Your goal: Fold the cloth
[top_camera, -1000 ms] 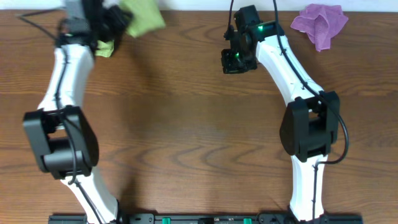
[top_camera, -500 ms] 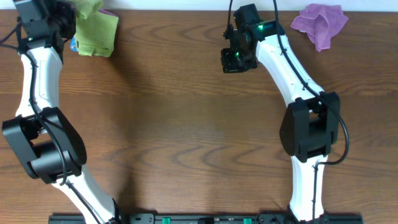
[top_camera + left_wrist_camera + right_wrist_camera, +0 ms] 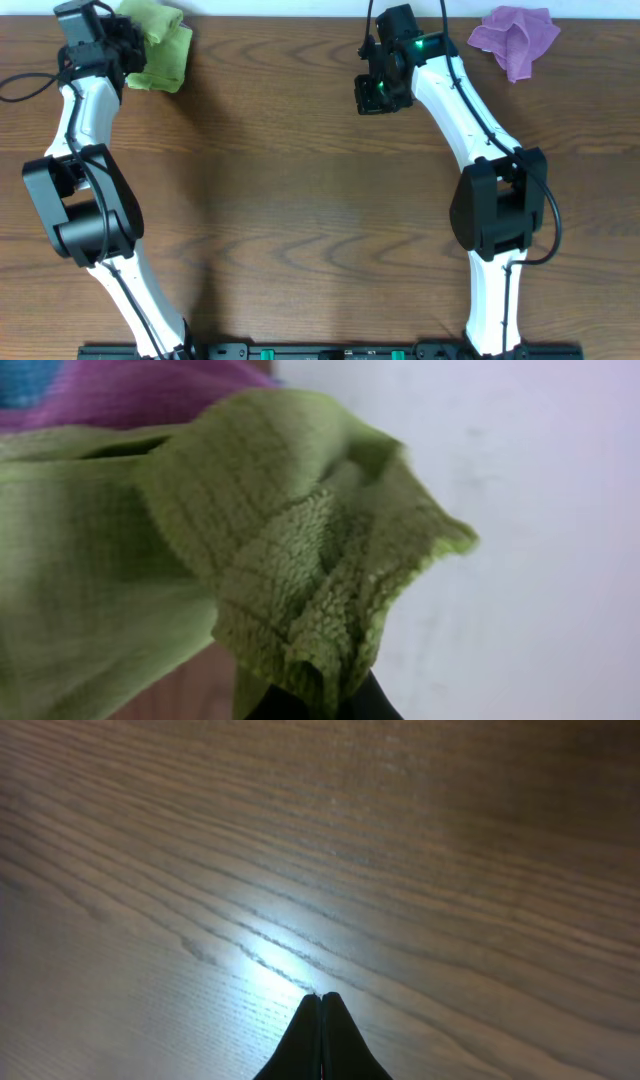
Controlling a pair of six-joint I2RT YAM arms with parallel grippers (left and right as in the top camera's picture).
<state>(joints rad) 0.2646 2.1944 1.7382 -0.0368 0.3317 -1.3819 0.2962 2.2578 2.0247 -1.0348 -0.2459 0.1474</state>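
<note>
**benchrat:** Anyone reading this from the near edge back? What's each arm doing?

**yam_fan:** Sure. Both arm bases are sitting at the near edge of the desk (image 3: 300,210), and the wide middle stretch in front of them is showing nothing but wood grain. Going further out, the right gripper (image 3: 378,95) is hovering right of centre, a fair way toward the far edge. In its wrist cam the right gripper (image 3: 321,998) is pointing down at bare wood with its two fingers pressed tight together and nothing between them.

**benchrat:** And the cloth?

**yam_fan:** The green cloth (image 3: 160,50) is bunching up in the far left corner. The left gripper (image 3: 122,45) is reaching in at it from the left. Up close, the green cloth (image 3: 250,560) is filling most of the wrist cam, and a crumpled fold is running straight down into the dark tips of the left gripper (image 3: 318,705). It's looking pinched closed on that fold, though only the very tips are showing.

**benchrat:** Anything else out there?

**yam_fan:** Some pink and blue fabric (image 3: 150,385) is peeking out behind the green, with a pale wall (image 3: 520,510) beyond. A crumpled purple cloth (image 3: 515,38) is lying in the far right corner, well apart from both grippers.
</note>
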